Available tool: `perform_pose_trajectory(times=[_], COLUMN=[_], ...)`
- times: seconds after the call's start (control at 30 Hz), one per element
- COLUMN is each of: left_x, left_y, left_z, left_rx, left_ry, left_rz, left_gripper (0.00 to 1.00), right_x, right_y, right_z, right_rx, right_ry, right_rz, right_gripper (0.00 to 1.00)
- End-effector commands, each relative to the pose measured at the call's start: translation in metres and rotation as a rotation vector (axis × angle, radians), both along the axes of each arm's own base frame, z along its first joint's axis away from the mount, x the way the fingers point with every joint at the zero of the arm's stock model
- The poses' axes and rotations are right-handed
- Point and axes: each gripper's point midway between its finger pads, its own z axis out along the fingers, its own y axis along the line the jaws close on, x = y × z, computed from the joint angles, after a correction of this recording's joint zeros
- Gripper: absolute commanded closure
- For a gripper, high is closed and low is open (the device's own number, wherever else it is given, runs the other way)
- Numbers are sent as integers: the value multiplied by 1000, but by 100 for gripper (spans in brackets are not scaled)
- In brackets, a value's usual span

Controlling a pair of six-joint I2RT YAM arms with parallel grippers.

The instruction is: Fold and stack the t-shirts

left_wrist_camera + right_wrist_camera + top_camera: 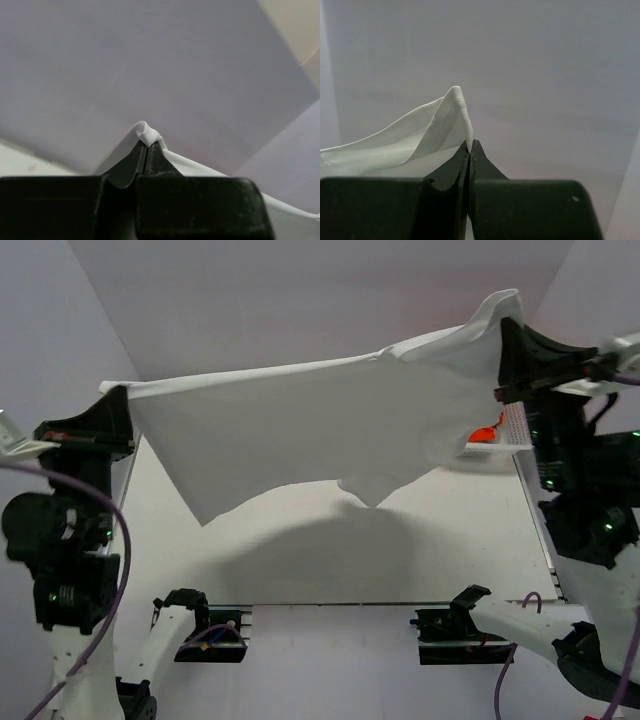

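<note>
While both arms stand raised, the white t-shirt [320, 425] hangs spread in the air across the middle of the top view. It is clear of the bench [330, 570] and casts a shadow on it.

The left tool [122, 412], at the left edge of the frame, is pinching one corner of the cloth. The left wrist view confirms this: its fingers are pressed together with a small bunch of white fabric caught at the tips.

The right tool [507, 355], at the upper right, is pinching the opposite corner, held higher than the left one. The right wrist view shows its fingers closed on a peak of white cloth that trails off to the left of that frame.

The shirt's upper edge runs taut between the two tools, rising toward the right. The lower edge sags unevenly, with the corner at the left hanging lowest.

The orange t-shirt [487, 430] shows only as a small patch at the right, past the white shirt's edge and next to the white mesh basket [515, 420]. Whether it lies inside the basket cannot be told.
</note>
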Motion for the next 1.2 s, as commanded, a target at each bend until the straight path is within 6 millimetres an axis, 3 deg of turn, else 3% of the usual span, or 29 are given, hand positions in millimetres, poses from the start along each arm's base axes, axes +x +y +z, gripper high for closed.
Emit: perform_pose_trajectory(times=[0.0, 0.03, 0.17, 0.23, 0.3, 0.37, 0.4, 0.43, 0.53, 0.6, 0.63, 0.67, 0.73, 0.77, 0.8, 0.83, 0.87, 0.93, 0.97, 1.0, 1.03, 1.07, 1.1, 1.13, 1.17], left_x=[-49, -60, -94, -101, -94, -82, -69, -60, -10, 33, 48, 68, 104, 120, 132, 155, 167, 187, 205, 215, 226, 238, 244, 263, 258], left_y=[3, 4, 10, 9, 8, 5, 2, 1, 1, 6, 8, 12, 14, 17, 18, 15, 15, 17, 17, 20, 21, 23, 22, 23, 27], left_z=[37, 48, 62, 63, 56, 51, 43, 39, 7, -28, -44, -70, -111, -145, -161, -209, -231, -275, -325, -345, -353, -399, -415, -404, -421], left_rx=[51, 48, 56, 59, 61, 67, 74, 67, 55, 39, 27, 26, 12, 3, -3, 5, 2, -5, 11, 17, 27, 56, 54, 48, 75], left_ry=[-98, -129, -191, -206, -183, -161, -134, -123, -14, 111, 159, 224, 327, 402, 429, 541, 587, 688, 814, 866, 908, 1033, 1092, 1089, 1181], left_rz=[3, 4, 25, 17, 16, 7, -2, -7, 9, 54, 68, 100, 128, 154, 165, 167, 177, 205, 222, 234, 248, 269, 274, 293, 316], left_gripper=[100, 100, 100, 100, 100, 100, 100, 100, 100, 100, 100, 100, 100, 100, 100, 100, 100, 95, 77, 62, 45, 11, 0, 0, 0], right_x=[-48, -57, -95, -94, -85, -63, -49, -50, 3, 43, 65, 90, 117, 144, 168, 180, 206, 246, 259, 283, 291, 305, 310, 321, 329], right_y=[-12, -15, -33, -32, -29, -18, -18, -23, -15, -7, 4, 8, 18, 25, 36, 37, 39, 61, 56, 72, 77, 79, 85, 90, 95], right_z=[34, 43, 61, 58, 55, 44, 35, 46, 14, -15, -46, -60, -91, -124, -154, -173, -210, -282, -297, -346, -364, -356, -371, -427, -423], right_rx=[-44, -28, 13, 3, 5, -12, 7, 38, 54, 56, 4, 24, -19, -39, -70, -80, -60, -137, -87, -144, -142, -108, -131, -208, -204], right_ry=[-109, -138, -237, -233, -216, -185, -167, -226, -140, -69, -14, 4, 66, 130, 192, 229, 303, 432, 473, 553, 589, 593, 641, 756, 756], right_rz=[81, 94, 132, 129, 115, 93, 54, 23, -111, -210, -239, -296, -337, -360, -371, -382, -381, -342, -336, -298, -284, -275, -253, -247, -243], right_gripper=[100, 100, 100, 100, 100, 100, 100, 100, 100, 100, 100, 100, 100, 100, 100, 100, 100, 100, 100, 100, 100, 100, 97, 79, 68])
